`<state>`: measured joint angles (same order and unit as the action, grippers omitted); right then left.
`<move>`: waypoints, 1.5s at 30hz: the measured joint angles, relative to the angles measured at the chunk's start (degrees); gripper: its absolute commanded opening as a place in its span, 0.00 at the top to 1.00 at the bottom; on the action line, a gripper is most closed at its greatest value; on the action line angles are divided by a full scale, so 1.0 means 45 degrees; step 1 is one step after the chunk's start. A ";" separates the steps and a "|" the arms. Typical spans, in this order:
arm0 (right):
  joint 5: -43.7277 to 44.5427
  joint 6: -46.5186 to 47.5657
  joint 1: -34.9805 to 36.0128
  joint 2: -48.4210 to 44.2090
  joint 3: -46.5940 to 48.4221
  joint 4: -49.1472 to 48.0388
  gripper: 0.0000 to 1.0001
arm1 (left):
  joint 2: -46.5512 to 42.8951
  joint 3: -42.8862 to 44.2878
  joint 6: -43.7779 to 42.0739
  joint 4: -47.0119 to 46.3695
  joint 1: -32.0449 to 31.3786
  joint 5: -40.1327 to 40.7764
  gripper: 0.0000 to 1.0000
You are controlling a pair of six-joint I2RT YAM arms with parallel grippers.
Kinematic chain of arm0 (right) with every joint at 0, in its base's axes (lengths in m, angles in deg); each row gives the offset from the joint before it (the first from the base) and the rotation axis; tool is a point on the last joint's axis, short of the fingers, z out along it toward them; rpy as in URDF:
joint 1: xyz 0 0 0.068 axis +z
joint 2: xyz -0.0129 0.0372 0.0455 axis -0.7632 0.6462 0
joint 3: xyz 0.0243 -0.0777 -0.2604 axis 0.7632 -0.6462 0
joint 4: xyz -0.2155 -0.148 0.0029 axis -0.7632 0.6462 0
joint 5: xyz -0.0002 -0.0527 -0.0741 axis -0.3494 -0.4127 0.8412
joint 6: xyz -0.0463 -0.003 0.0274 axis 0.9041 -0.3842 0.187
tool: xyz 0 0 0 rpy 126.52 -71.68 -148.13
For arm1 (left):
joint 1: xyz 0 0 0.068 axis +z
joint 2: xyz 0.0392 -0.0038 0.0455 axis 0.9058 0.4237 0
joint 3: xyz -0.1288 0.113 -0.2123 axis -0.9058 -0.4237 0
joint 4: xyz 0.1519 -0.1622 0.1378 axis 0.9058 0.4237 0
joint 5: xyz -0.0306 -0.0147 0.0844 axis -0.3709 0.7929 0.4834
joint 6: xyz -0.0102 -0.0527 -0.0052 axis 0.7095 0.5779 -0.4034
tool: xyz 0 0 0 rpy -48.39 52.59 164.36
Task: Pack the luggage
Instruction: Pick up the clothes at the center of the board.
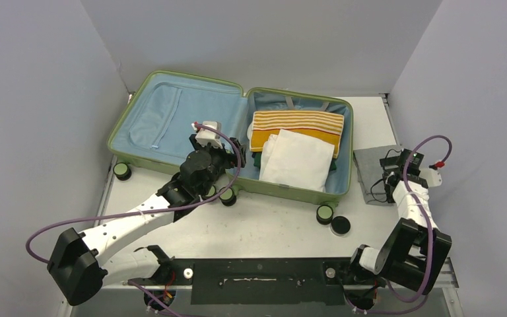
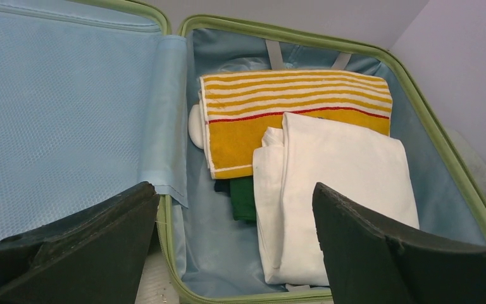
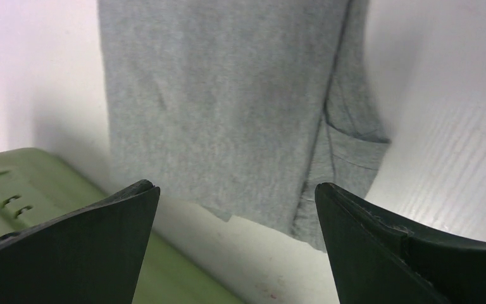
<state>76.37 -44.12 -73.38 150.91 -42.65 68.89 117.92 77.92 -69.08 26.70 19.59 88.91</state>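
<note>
Nearest the lens in the L wrist view: two dark fingers (image 2: 101, 234), spread wide, nothing btw them. The L hand (image 2: 234, 187) holds nothing and touches nothing visible. It hangs over the near edge of the luggage (image 1: 152, 125), by the middle hinge, facing the R half.

R wrist view, same story: the R hand (image 3: 235, 185) is spread wide, empty, w/ its fingers (image 3: 380, 240) above a grey cloth (image 3: 228, 107). Can't tell if the tips touch the fabric. The grey cloth lies flat on the tabletop (image 1: 270, 224), just beside the luggage's R end; a bit of green shell shows at lower L of that view.

The luggage lies open flat at the back of the tabletop, light-green shell, light-blue lining. Its L half shows only lining. The R half holds:
- a yellow/white striped towel (image 1: 297, 124) w/ a red line, toward the far side
- a folded white cloth (image 1: 297, 162) on top of it, overlapping its near part
- a dark green cloth (image 2: 243, 196) peeking out under both, L of the white cloth
- a white rounded item (image 2: 196, 126) partly hidden under the towel's L edge; can't tell what it is

Black wheels (image 1: 325, 213) w/ green hubs line the near side. A small black round object (image 1: 340, 226) sits on the tabletop just beside the R-most wheel.
</note>
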 measured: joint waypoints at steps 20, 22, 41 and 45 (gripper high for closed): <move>0.1297 -0.0491 -0.1015 -0.0044 -0.1209 0.0267 0.00 | 0.0675 0.0000 0.0554 0.0068 -0.0068 -0.0253 0.11; 0.1520 -0.0301 -0.1137 0.0146 -0.0957 0.0267 0.00 | 0.0826 0.0000 0.0738 0.0073 -0.0068 -0.0340 0.11; 0.0267 0.2127 -0.2982 0.3337 -0.0437 -0.2827 0.20 | 0.1020 0.0000 0.0860 0.0350 -0.0238 -0.0209 0.11; -0.0223 0.2458 -0.3099 0.3881 -0.0389 -0.3963 0.25 | 0.1020 0.0000 0.0767 0.0350 -0.0238 -0.0141 0.10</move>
<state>75.37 -33.06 -87.33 168.37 -44.40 51.06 122.51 77.92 -65.63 28.27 18.52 88.28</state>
